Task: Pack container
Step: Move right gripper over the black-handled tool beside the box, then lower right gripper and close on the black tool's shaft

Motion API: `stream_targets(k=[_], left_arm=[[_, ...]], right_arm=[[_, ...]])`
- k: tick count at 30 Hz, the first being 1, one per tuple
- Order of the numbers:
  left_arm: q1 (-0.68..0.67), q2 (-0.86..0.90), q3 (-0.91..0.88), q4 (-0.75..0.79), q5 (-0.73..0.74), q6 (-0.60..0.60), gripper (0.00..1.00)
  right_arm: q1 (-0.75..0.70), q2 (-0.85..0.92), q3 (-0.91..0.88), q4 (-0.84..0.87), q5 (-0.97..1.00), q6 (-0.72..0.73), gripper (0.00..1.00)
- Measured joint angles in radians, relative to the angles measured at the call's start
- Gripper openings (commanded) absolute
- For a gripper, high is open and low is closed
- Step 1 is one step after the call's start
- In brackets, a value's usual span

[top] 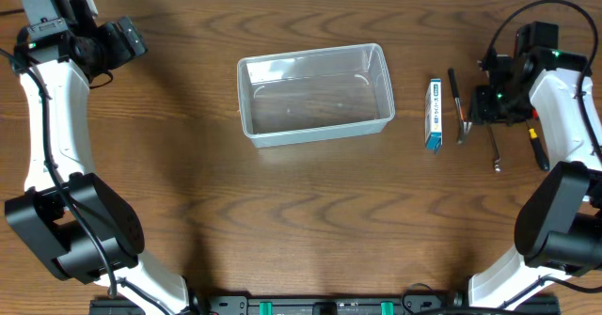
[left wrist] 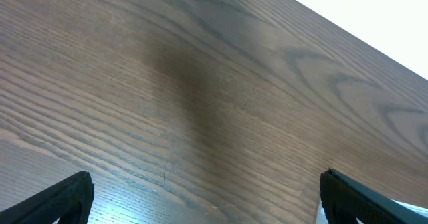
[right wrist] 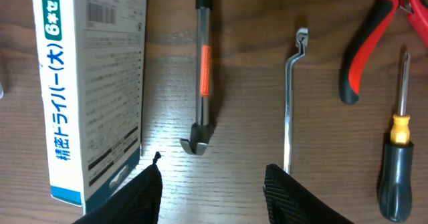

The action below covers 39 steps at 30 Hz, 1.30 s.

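Observation:
The clear plastic container stands empty at the table's middle. My right gripper hovers over a row of tools to its right and is open and empty. In the right wrist view its fingers straddle bare table just below a dark tool with an orange label. Beside that tool lie a thin metal wrench, red-handled pliers and a screwdriver with a black and yellow handle. My left gripper is open and empty at the far left, over bare table.
A small blue-and-white box lies between the container and the tools. It also shows at the left of the right wrist view. The table's far edge runs close behind the left gripper.

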Motion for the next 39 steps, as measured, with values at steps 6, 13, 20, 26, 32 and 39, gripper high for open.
stream_targets(k=[6, 13, 20, 26, 32, 39], left_arm=[[0.000, 0.000, 0.000, 0.000, 0.000, 0.000, 0.98], [0.000, 0.000, 0.000, 0.000, 0.000, 0.000, 0.98], [0.000, 0.000, 0.000, 0.000, 0.000, 0.000, 0.98], [0.000, 0.000, 0.000, 0.000, 0.000, 0.000, 0.98], [0.000, 0.000, 0.000, 0.000, 0.000, 0.000, 0.98], [0.000, 0.000, 0.000, 0.000, 0.000, 0.000, 0.98]], right_arm=[[0.018, 0.011, 0.000, 0.002, 0.008, 0.006, 0.50], [0.024, 0.057, 0.000, 0.007, 0.011, 0.013, 0.50], [0.024, 0.067, 0.000, 0.005, 0.011, 0.014, 0.50], [0.024, 0.120, 0.000, 0.013, 0.011, 0.014, 0.49], [0.024, 0.162, 0.000, 0.022, 0.011, 0.014, 0.46], [0.024, 0.167, 0.000, 0.022, 0.011, 0.017, 0.43]])
